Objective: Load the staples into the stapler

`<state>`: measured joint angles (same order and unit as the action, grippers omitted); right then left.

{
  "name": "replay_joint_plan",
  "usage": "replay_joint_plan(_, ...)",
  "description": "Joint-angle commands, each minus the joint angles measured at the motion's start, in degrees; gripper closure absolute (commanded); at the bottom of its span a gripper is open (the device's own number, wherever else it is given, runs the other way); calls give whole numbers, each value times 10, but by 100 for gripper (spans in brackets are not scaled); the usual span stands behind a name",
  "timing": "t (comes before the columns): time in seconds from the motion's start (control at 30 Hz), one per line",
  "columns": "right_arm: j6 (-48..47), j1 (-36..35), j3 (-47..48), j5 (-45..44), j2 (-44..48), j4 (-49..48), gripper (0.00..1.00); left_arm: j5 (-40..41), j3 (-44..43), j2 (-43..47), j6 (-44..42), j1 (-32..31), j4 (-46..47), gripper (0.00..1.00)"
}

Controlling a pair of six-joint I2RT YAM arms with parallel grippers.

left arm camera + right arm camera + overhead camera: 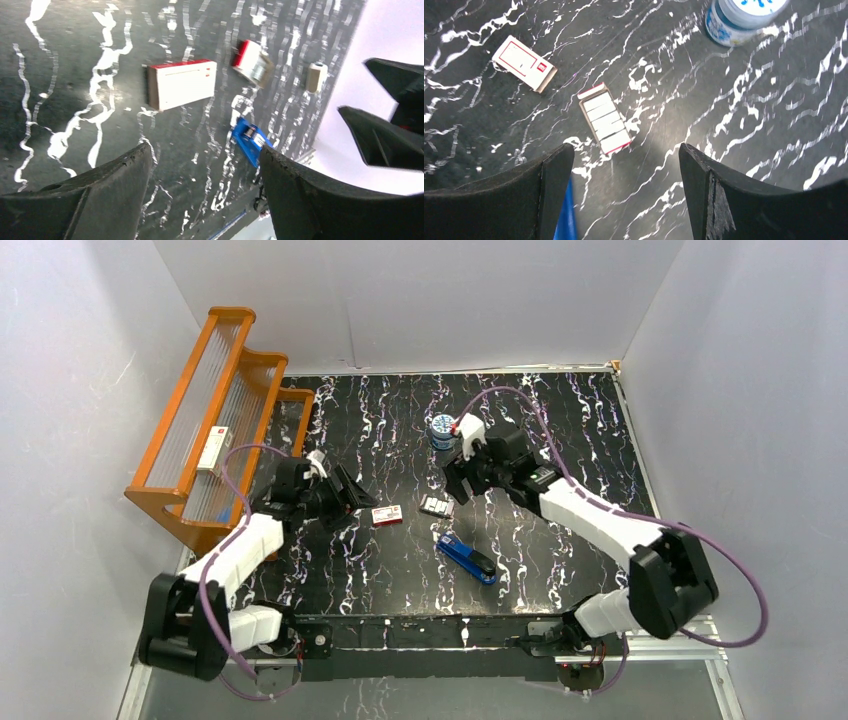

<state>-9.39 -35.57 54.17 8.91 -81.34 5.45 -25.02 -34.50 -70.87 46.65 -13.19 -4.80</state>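
The staples box (437,506) lies open on the black marble table, its pale tray of silvery strips facing up. It also shows in the right wrist view (605,119) and the left wrist view (252,62). The blue stapler (467,558) lies flat nearer the front, also seen from the left wrist (250,140) and as a blue sliver beside my right finger (566,215). My left gripper (350,495) is open and empty, left of the boxes (205,155). My right gripper (455,483) is open and empty, just above and behind the staples box (626,150).
A closed white box with a red mark (387,515) lies left of the staples box (524,62). A blue-and-white jar (441,430) stands behind the right gripper. An orange rack (215,410) at the left holds a long white box (211,450).
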Motion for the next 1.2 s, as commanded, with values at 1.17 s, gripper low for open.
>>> replay_joint_plan(1.17,385,-194,-69,-129,95,335,32,191,-58,53,-12,-160,-26,25)
